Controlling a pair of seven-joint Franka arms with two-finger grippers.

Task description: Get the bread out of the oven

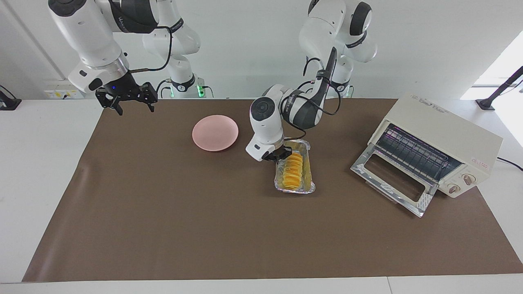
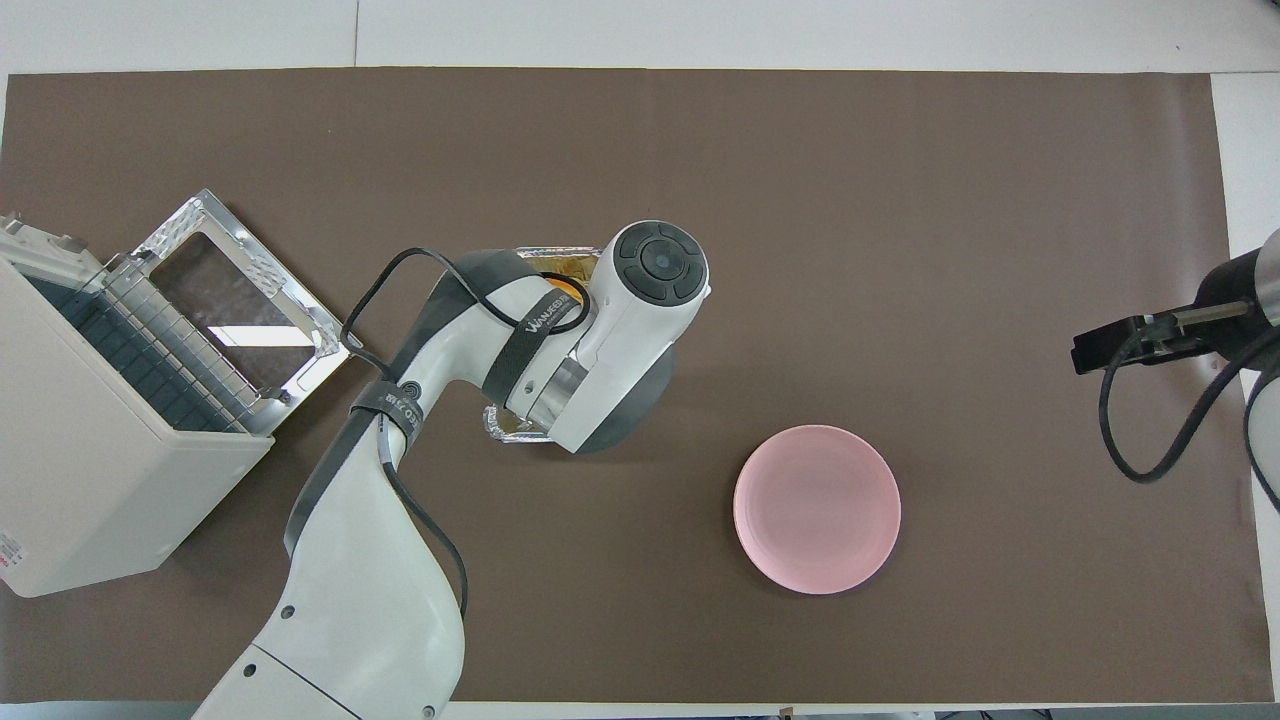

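The bread (image 1: 293, 171), a ridged golden-yellow loaf, lies in a crinkled foil tray (image 1: 309, 188) on the brown mat, between the pink plate (image 1: 215, 132) and the oven (image 1: 443, 134). The oven is cream-white, its glass door (image 1: 392, 183) hangs open, and its wire rack is bare. My left gripper (image 1: 280, 155) is shut on the tray's rim at the end nearer to the robots. In the overhead view the left arm covers most of the tray (image 2: 497, 424). My right gripper (image 1: 126, 100) is open and empty, raised over the middle of the mat's edge at the right arm's end, and waits.
The oven (image 2: 90, 480) stands at the left arm's end of the table, its open door (image 2: 235, 300) facing the tray. The pink plate (image 2: 817, 508) sits beside the tray toward the right arm's end. A brown mat (image 1: 204, 228) covers the table.
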